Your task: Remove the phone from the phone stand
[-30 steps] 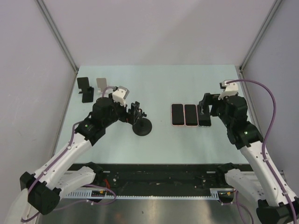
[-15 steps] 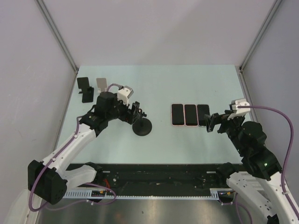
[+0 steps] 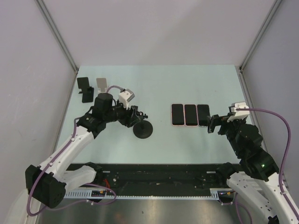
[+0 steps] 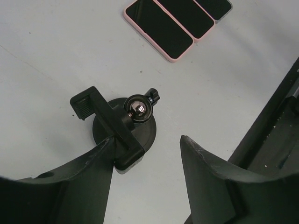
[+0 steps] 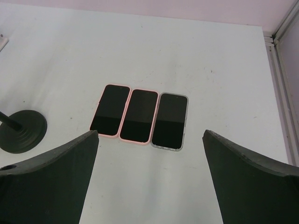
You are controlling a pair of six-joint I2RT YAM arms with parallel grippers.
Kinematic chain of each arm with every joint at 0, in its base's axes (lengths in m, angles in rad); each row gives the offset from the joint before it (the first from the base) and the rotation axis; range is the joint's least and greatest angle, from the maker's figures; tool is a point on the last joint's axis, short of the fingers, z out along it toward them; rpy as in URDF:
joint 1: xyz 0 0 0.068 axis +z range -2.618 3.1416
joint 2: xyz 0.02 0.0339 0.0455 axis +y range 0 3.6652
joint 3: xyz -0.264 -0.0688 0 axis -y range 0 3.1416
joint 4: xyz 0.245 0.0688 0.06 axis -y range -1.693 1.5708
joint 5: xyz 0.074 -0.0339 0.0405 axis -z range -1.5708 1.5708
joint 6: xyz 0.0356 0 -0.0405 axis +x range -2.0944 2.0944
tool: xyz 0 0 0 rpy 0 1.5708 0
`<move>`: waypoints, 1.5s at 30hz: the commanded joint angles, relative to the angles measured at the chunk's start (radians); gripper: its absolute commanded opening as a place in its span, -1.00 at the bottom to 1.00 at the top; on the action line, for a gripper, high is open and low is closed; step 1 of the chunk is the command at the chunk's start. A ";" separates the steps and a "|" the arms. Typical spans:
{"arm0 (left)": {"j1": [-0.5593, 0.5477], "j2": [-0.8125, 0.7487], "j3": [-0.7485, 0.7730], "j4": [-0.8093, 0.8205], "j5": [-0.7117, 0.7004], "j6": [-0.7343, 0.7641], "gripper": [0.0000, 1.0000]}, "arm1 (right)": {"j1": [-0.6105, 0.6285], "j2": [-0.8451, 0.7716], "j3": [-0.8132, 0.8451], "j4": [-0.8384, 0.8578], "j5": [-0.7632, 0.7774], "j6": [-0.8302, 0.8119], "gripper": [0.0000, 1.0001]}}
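Ok: the pale desk (image 3: 187, 84) carries everything. The left arm (image 3: 70, 149) reaches in to the phone stand (image 3: 143, 131) at centre-left. The left claw (image 3: 134, 116) is partly open and closing over it. In the wrist view the stand's clamp bar sits right beside one finger (image 4: 88, 182), contact unclear, nothing pinched. The right arm (image 3: 252, 158) is over the desk's right side. The right claw (image 3: 212, 124) is spread, close to the phone row and holding nothing. The three phones (image 5: 138, 115) lie flat on the desk, edge to edge, dark faces up, well right of the stand. Two are pink-cased, and the clear-cased phone (image 5: 170, 120) is rightmost (can't tell which is the task phone; all are off the stand). A small black stand (image 3: 84, 88) and white stand (image 3: 102, 84) sit at the far-left corner.
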 commanded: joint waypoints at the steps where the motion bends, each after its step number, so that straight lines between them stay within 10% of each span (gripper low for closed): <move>1: -0.003 -0.029 0.017 -0.010 0.102 0.056 0.22 | 0.006 -0.018 -0.001 0.038 0.038 0.000 0.99; 17: -0.064 0.049 0.031 -0.065 -0.073 0.085 -0.06 | 0.003 -0.021 -0.009 0.044 0.055 0.000 0.98; 28: -0.075 0.051 0.086 -0.064 -0.094 0.069 -0.99 | 0.000 -0.020 -0.014 0.047 0.058 0.001 0.97; 45: -0.003 0.220 0.151 0.252 -0.711 -0.263 -0.99 | 0.000 -0.037 -0.024 0.047 0.056 0.009 0.96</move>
